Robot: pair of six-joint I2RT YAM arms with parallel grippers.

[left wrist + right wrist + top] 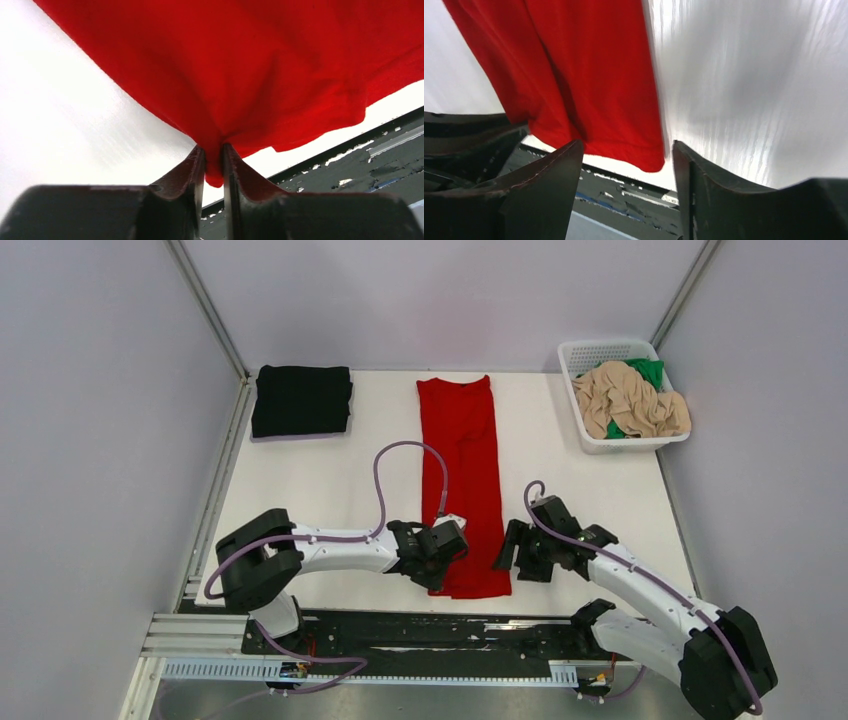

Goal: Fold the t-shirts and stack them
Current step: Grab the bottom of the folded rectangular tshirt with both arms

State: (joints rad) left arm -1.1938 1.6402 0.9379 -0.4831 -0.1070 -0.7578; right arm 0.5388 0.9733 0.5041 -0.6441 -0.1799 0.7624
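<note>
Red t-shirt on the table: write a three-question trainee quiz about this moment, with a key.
1. True or false: the left end effector is shut on the near hem of the red t-shirt.
2. Fill in the blank: the right end effector, by the shirt's near right corner, is ____.
3. Multiple choice: the folded black t-shirt lies at which part of the table? A) far left; B) near right; C) centre.

Key: 1 true; 2 open; 3 A.
</note>
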